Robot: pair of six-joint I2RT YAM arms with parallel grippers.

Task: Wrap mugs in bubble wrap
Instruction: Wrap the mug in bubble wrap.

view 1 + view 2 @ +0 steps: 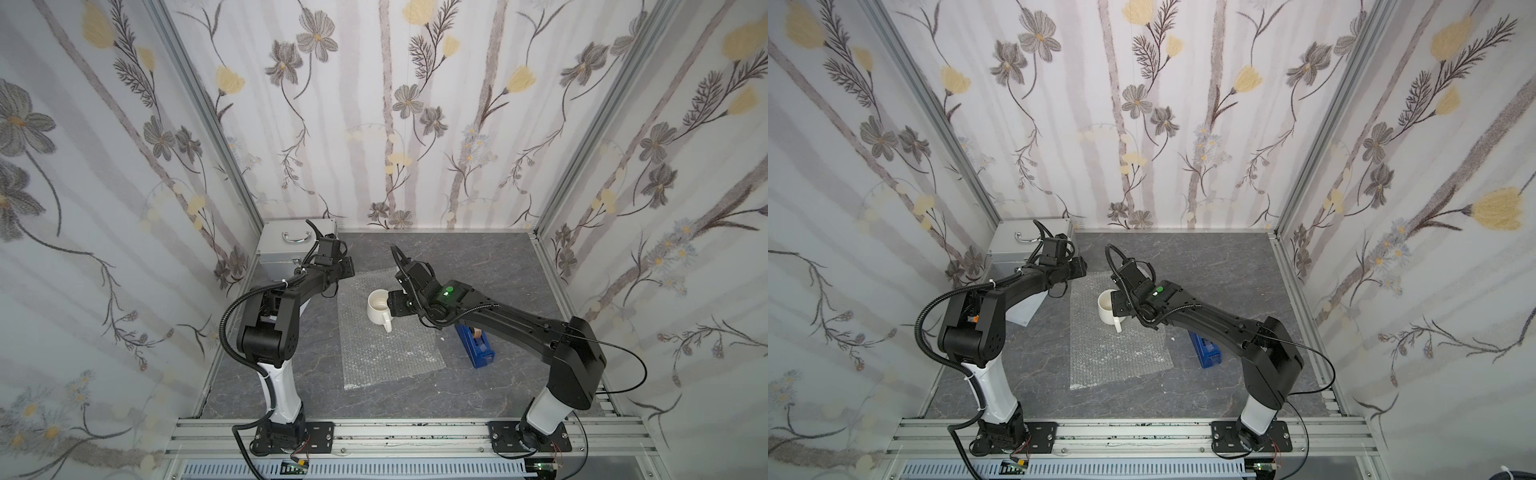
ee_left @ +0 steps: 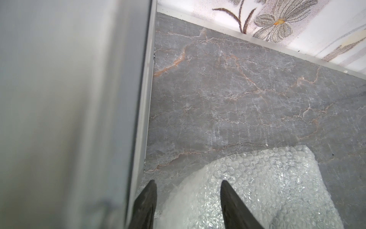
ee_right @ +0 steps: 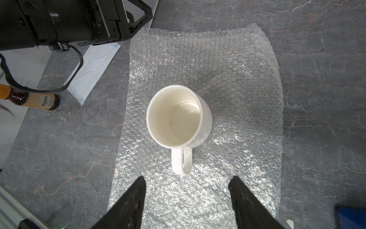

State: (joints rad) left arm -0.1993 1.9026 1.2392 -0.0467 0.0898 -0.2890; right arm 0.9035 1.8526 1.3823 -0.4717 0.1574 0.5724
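Note:
A cream-white mug stands upright on the bubble wrap, which lies flat on the grey marble table. In the right wrist view the mug points its handle at my right gripper. That gripper is open above the bubble wrap, just short of the handle. My left gripper hangs over the sheet's far left corner, jaws apart, with the raised wrap edge between them. In a top view it sits beside the metal box.
A grey metal box with a handle fills the back left corner, close to my left fingers. A blue tape dispenser lies right of the wrap. A brown bottle and a face mask lie left of the sheet.

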